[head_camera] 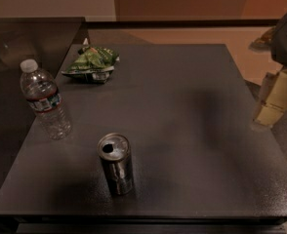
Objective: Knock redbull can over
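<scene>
The redbull can [115, 164] stands upright near the front edge of the dark table [182, 106], left of centre. It has a dark silvery body and a shiny open top. My gripper [276, 97] hangs at the far right edge of the view, over the table's right side. It is well to the right of the can, apart from it, and holds nothing that I can see.
A clear plastic water bottle [45, 100] with a white cap stands at the table's left edge, behind and left of the can. A green snack bag [92, 64] lies at the back left. A dark counter [21, 43] adjoins on the left.
</scene>
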Controlling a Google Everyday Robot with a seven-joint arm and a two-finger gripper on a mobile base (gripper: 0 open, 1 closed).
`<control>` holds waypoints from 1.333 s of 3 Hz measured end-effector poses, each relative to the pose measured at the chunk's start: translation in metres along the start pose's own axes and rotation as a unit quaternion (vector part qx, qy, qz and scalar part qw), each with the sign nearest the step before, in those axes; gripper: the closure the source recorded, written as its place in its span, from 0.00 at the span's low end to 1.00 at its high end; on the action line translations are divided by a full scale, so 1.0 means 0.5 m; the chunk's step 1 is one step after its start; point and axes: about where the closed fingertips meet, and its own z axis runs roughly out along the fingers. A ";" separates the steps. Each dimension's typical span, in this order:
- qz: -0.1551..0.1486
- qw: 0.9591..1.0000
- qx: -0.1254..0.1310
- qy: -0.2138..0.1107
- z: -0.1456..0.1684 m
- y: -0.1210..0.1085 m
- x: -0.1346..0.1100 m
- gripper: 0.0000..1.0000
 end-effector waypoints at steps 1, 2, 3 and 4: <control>0.004 0.997 -0.038 -0.064 0.027 0.025 -0.059 0.00; 0.002 0.990 -0.064 -0.123 0.034 0.069 -0.123 0.00; -0.005 0.980 -0.081 -0.182 0.041 0.117 -0.186 0.00; -0.018 0.972 -0.077 -0.221 0.066 0.151 -0.239 0.00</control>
